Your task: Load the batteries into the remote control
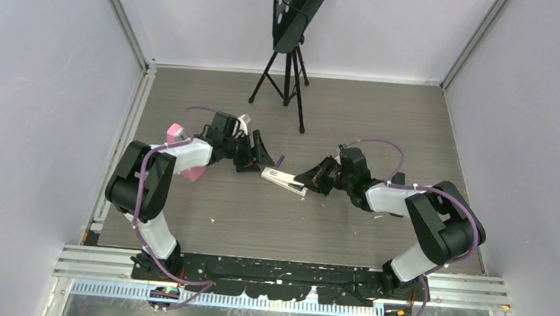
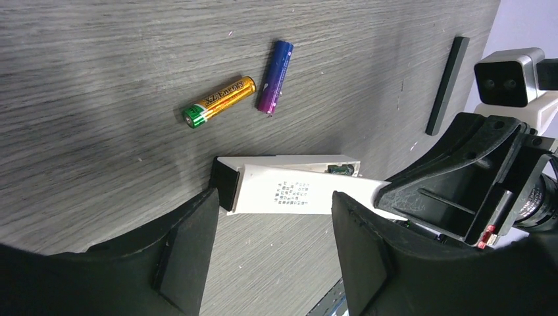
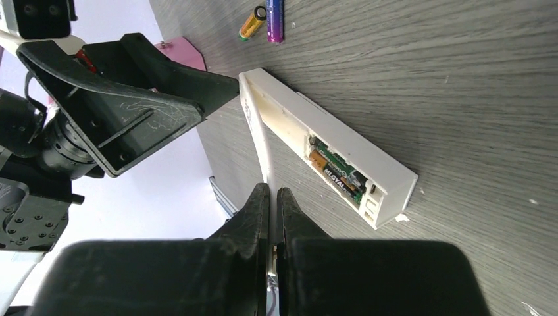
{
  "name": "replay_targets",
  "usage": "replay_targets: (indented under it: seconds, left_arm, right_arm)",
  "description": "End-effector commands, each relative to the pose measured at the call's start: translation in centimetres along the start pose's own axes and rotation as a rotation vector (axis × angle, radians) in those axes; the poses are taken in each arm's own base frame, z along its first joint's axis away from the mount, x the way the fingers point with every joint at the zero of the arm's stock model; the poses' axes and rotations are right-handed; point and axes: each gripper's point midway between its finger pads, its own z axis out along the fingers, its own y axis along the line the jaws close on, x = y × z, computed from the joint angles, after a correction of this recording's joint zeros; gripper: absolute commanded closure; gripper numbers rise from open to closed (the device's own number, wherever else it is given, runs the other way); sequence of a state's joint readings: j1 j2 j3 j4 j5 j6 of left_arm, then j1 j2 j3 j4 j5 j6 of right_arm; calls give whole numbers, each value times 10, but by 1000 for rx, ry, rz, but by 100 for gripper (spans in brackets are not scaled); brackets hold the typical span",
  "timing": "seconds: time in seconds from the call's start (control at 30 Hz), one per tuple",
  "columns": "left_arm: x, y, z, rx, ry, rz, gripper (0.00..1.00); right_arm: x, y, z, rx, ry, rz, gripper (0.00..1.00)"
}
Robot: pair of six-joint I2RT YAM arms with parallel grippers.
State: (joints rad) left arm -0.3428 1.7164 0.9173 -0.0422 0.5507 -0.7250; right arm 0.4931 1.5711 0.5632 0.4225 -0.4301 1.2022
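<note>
A white remote lies mid-table with its battery bay up. In the right wrist view the bay holds two batteries side by side, one reddish-brown and one dark. My right gripper is shut on the thin white battery cover, held at a slant over the remote, its far end at the remote's left end. An orange-yellow battery and a purple battery lie loose on the table beyond the remote. My left gripper is open and empty, just short of the cover and the remote's end.
A black strip lies on the table beyond the right gripper. A pink object sits beside the left arm. A black tripod stands at the back. White walls enclose the table on three sides.
</note>
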Motion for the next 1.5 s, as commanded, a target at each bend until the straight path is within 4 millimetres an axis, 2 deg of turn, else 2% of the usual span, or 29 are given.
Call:
replay_targets:
  seconds: [0.0, 0.3, 0.43, 0.67, 0.7, 1.07, 1.33, 1.47]
  left_arm:
    - [-6, -1, -3, 3, -11, 25, 36]
    - [-7, 6, -6, -41, -5, 44, 39]
    - [-5, 10, -5, -53, 7, 46, 42]
    - [0, 17, 2, -61, 46, 37, 55]
    - [1, 17, 3, -59, 52, 35, 57]
    - [8, 20, 12, -53, 104, 35, 63]
    - [23, 30, 18, -152, 180, 24, 75]
    - [31, 45, 16, -230, 208, 54, 75]
  right_arm:
    - [0, -19, -1, 106, -5, -34, 100]
    - [7, -53, -12, 290, 38, -81, 100]
    - [8, -61, -12, 322, 39, -77, 100]
    - [6, -65, -11, 336, 32, -79, 100]
    - [9, -70, -14, 359, 42, -70, 100]
    - [11, -71, -14, 357, 49, -65, 100]
    - [12, -65, -17, 344, 51, -63, 99]
    - [13, -58, -23, 338, 51, -72, 88]
